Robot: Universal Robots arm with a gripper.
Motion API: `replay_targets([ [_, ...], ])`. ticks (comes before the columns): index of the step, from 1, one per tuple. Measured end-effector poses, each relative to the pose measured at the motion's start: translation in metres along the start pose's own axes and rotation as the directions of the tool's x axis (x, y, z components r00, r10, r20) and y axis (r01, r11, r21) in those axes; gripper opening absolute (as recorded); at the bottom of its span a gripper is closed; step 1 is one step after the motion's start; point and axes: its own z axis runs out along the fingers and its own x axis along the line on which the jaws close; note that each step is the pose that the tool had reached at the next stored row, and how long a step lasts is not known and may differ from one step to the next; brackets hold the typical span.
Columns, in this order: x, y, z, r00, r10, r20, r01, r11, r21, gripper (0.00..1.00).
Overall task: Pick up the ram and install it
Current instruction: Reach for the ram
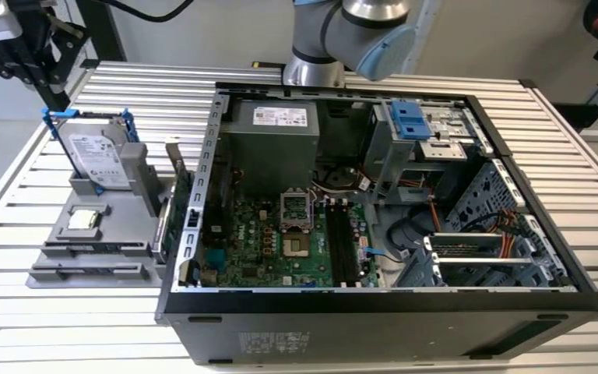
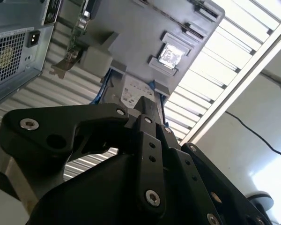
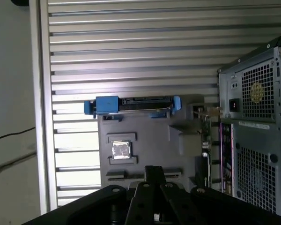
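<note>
Overhead, the arm (image 1: pixel 351 31) holds the gripper (image 1: pixel 50 92) high above the far end of a grey holder (image 1: pixel 112 209). The holder sits on the slatted table (image 1: pixel 29 319), just beside the open computer case (image 1: pixel 382 300) on the exterior view's left. In the first wrist view the fingers (image 3: pixel 153 172) look drawn together, with nothing visible between them.

The ram (image 1: pixel 93 249) is judged to be the dark narrow strip standing on edge in the holder's long front slot. It is too thin in these views to confirm. It lies apart from the chip (image 1: pixel 83 220) and well apart from the hard drive (image 1: pixel 100 160), which stands upright in its blue frame at the holder's far end. An expansion card (image 1: pixel 181 204) stands between the holder and the case wall. The gripper is well clear of the strip and touches nothing.

A good pick probably calls for these points:

- **Opening:** part the fingers before descending, only a little wider than the board is thick.
- **Alignment:** turn the wrist so that the pads face the strip's two flat sides, not its ends.
- **Position:** centre over the strip's middle so that it hangs level when raised.
- **Descent:** come down vertically, clear of the drive's blue frame and the card's bracket.
- **Grip:** close on the upper edge only and draw straight up out of the slot, since a tilted pull could jam or flex the board.
</note>
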Motion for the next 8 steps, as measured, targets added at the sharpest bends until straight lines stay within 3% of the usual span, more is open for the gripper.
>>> replay_targets([
  [8,-0.0004,-0.0195,-0.0001,1.0000,0.000,0.0000,0.000,1.0000,0.0000,0.00],
])
